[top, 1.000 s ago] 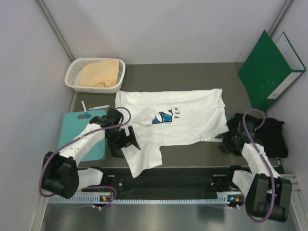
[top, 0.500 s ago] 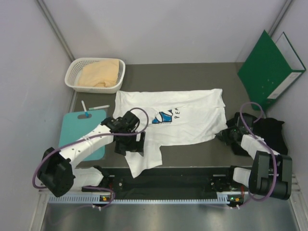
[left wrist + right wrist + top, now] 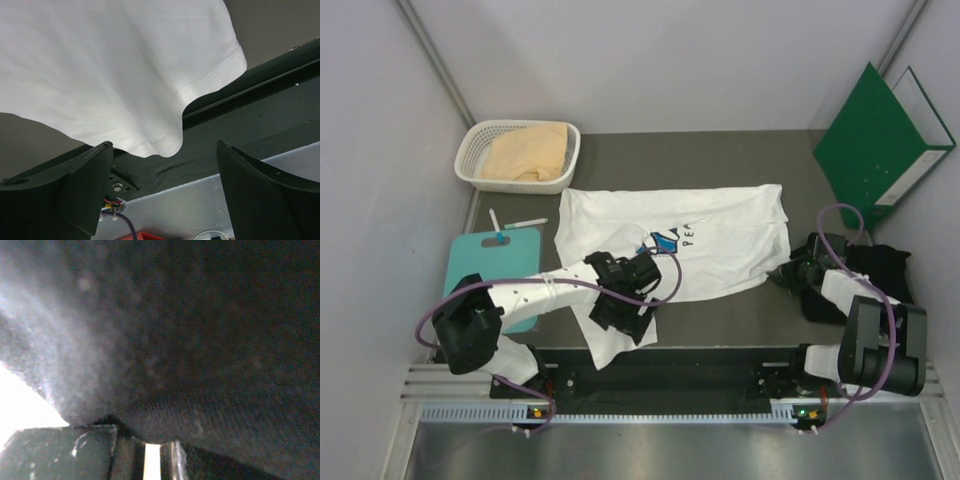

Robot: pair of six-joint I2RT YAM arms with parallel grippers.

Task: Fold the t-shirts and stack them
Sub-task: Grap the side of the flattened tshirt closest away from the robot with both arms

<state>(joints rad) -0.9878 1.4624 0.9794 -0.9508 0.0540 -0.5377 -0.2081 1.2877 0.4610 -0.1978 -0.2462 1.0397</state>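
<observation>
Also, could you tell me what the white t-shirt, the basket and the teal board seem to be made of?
White t-shirt: soft matte knit cloth, probably cotton; it wrinkles, and the left wrist view shows a stitched hem.
Basket: likely white moulded plastic, judging by its slotted lattice wall.
Teal board: flat, smooth and apparently rigid, probably plastic, though the look leaves that open.

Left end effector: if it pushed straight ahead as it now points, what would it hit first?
Probably the hem of the white shirt, straight ahead of the left end effector, whose jaws are open; depth is unclear.
</observation>
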